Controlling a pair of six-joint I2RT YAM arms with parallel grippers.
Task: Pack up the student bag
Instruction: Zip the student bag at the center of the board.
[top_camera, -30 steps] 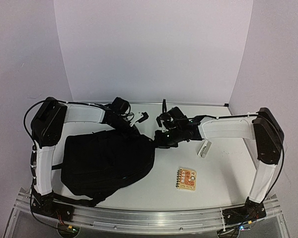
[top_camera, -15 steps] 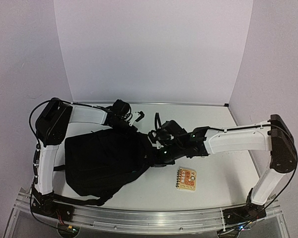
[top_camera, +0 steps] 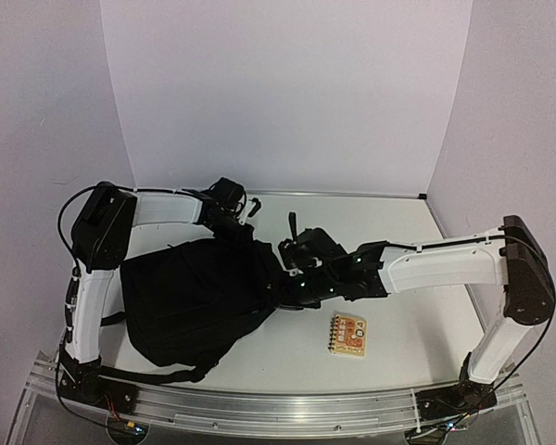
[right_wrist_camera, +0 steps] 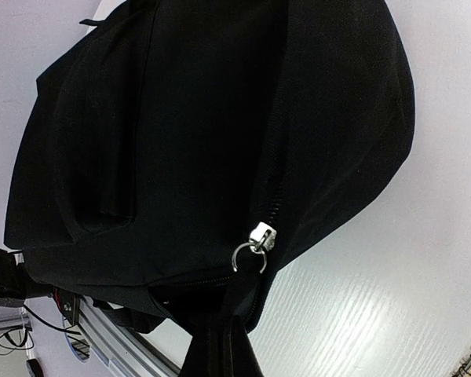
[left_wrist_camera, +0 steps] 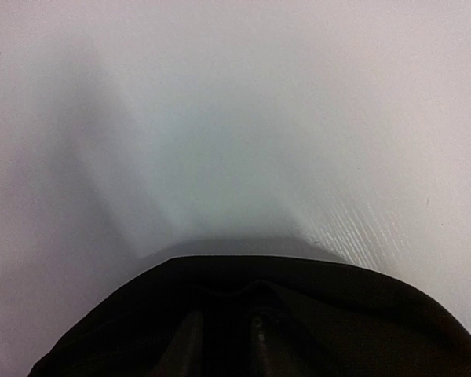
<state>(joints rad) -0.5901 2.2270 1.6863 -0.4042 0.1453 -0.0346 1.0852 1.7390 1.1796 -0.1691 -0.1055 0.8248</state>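
toward nine o'clock on the table slumps the student bag, soft matte black fabric; right gripper pinches, seemingly, its cloth zipper pull below a metal ring; left gripper gap: slightly open.

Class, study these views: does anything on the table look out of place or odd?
Only the notebook: it lies on the table right of the bag, apart from it, not packed. Nothing looks spilled or damaged.
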